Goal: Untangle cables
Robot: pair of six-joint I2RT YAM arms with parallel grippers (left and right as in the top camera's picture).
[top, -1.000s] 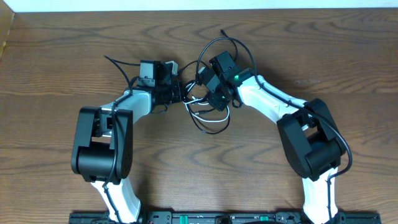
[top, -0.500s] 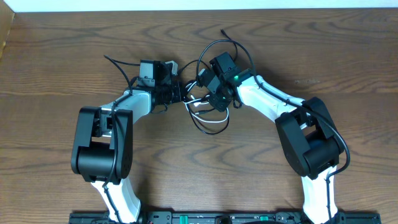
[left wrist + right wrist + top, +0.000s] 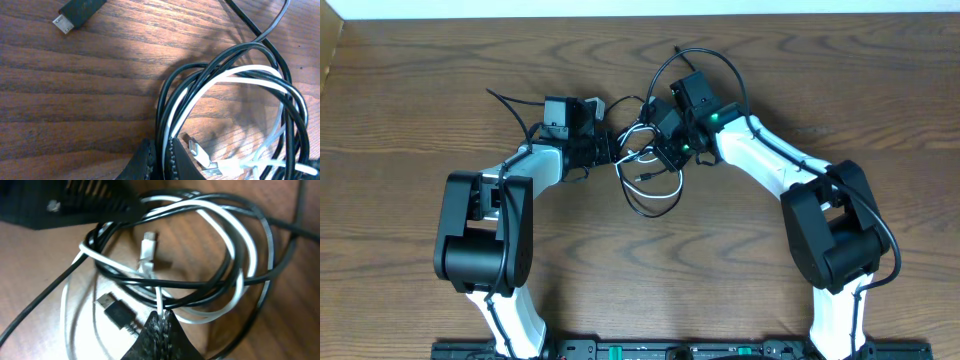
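Observation:
The cables [image 3: 642, 168] lie as one tangle of thin black loops and one white cord at the table's middle, between my two grippers. My left gripper [image 3: 609, 150] is on the tangle's left side. In its wrist view the left gripper [image 3: 161, 151] is shut on a black and a white strand side by side. A white plug [image 3: 201, 154] lies just right of its fingers, and a black plug [image 3: 80, 11] lies apart at the top left. My right gripper [image 3: 162, 316] is shut on a white strand, beside a black USB plug [image 3: 114, 311]. Overhead, the right gripper [image 3: 666, 152] sits at the tangle's right.
The wooden table [image 3: 410, 200] ends at a pale strip [image 3: 640, 8] along the far side. A box corner [image 3: 328, 55] shows at the far left. A thin black tail [image 3: 505, 99] runs out left behind the left arm. Both arm bases stand at the near edge.
My right gripper has shut on the white strand and moved slightly up and right, drawing the upper black loop with it. The left gripper has kept its grip and place.

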